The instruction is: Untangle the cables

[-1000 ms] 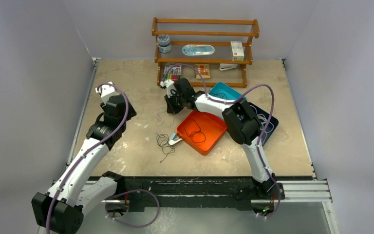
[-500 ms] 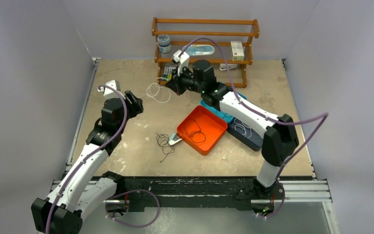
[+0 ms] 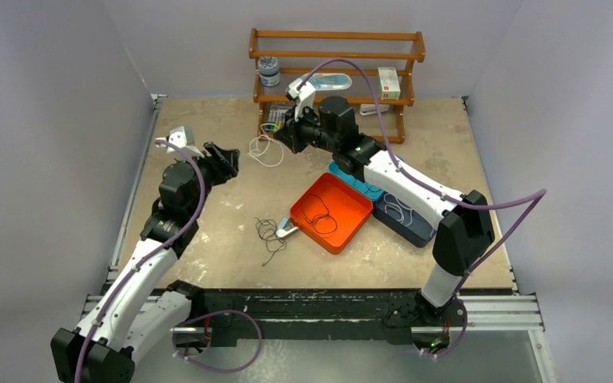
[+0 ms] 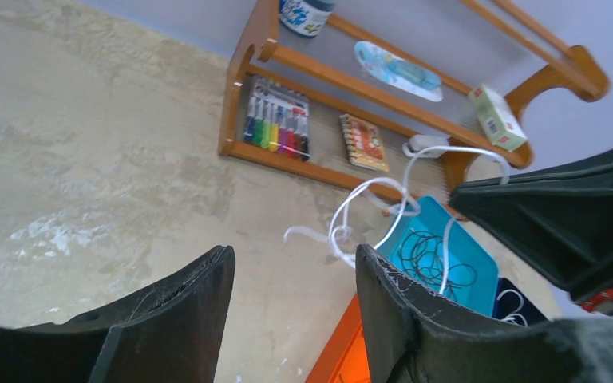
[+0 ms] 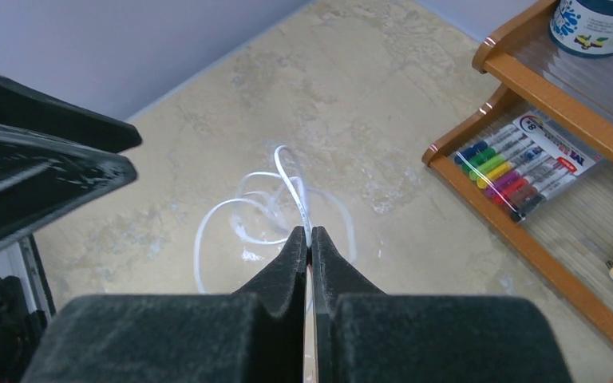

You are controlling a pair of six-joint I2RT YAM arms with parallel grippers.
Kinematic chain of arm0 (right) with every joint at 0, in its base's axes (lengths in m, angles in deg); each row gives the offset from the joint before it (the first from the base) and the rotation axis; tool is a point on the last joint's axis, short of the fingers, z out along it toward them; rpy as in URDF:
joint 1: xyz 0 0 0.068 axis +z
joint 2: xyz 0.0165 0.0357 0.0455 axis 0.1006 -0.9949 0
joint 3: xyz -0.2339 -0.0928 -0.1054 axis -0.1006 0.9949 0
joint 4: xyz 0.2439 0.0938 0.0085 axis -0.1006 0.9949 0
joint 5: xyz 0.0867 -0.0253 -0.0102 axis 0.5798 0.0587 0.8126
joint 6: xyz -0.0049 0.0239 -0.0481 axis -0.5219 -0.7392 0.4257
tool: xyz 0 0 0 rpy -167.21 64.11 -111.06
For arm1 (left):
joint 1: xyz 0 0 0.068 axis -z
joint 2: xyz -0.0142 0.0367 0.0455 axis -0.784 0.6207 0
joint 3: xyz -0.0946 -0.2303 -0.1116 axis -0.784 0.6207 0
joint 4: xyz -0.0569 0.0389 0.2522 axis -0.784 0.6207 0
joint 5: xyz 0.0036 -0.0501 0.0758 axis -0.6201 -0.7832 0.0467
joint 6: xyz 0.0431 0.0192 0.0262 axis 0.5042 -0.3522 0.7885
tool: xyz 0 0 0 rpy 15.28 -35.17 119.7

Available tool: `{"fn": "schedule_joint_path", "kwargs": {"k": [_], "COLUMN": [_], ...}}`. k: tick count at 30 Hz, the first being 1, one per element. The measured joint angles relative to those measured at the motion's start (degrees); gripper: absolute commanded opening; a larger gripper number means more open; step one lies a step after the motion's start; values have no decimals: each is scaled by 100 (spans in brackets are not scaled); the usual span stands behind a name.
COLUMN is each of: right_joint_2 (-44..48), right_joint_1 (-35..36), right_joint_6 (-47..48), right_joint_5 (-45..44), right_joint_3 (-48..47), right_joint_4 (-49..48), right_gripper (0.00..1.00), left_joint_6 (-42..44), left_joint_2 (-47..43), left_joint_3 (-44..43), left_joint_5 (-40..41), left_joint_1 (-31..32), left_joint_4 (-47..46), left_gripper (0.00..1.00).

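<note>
top external view: the right gripper (image 3: 282, 140) sits in the upper middle of the frame, just in front of the wooden shelf (image 3: 335, 56). it is closed on a white cable (image 3: 265, 152), whose loops hang to its left over the bench (image 3: 207, 120). i cannot tell whether the lowest loops touch the surface. the left gripper (image 3: 227, 159) is at the centre left, near those loops but apart from them, its jaws parted with nothing between them. lower down, near the middle of the frame, a black cable (image 3: 269, 233) lies in a small tangle on the bench, just left of the orange tray (image 3: 343, 239). a second black cable (image 3: 323, 217) lies coiled inside that tray. to the right, partly under the right arm, stand a teal tray (image 3: 363, 190) and a dark blue tray (image 3: 411, 227), and a second white cable (image 3: 399, 211) lies in the dark blue one.

right wrist view: the two fingers press together at the lower middle. the white cable comes out from between their tips, bends over and falls into overlapping loops. a pack of coloured markers (image 5: 519, 163) lies on the shelf's bottom board at the right.

left wrist view: the fingers (image 4: 183, 311) stand apart at the bottom of the frame, and the white cable's loops show beyond the gap, in front of the shelf. more black cables (image 4: 423, 259) lie in the teal tray at the lower right.
</note>
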Motion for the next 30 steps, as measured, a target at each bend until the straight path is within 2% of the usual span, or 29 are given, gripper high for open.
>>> {"fn": "schedule_joint_path", "kwargs": {"k": [8, 18, 30], "right_joint_2": [7, 66, 402], "right_joint_1": [0, 0, 0], "right_joint_6": [599, 988, 1043], "right_joint_5": [236, 957, 1707], "right_joint_3": [87, 87, 87], "right_joint_4": [293, 848, 1012], "right_gripper": [0, 0, 0], "left_joint_6": [212, 702, 798], "left_joint_2": [133, 498, 981], "left_joint_3": [42, -48, -256], "left_joint_5": [-1088, -2022, -2461], "left_joint_1": [0, 0, 0], "left_joint_4": [-595, -590, -776], "left_gripper": [57, 59, 58]}}
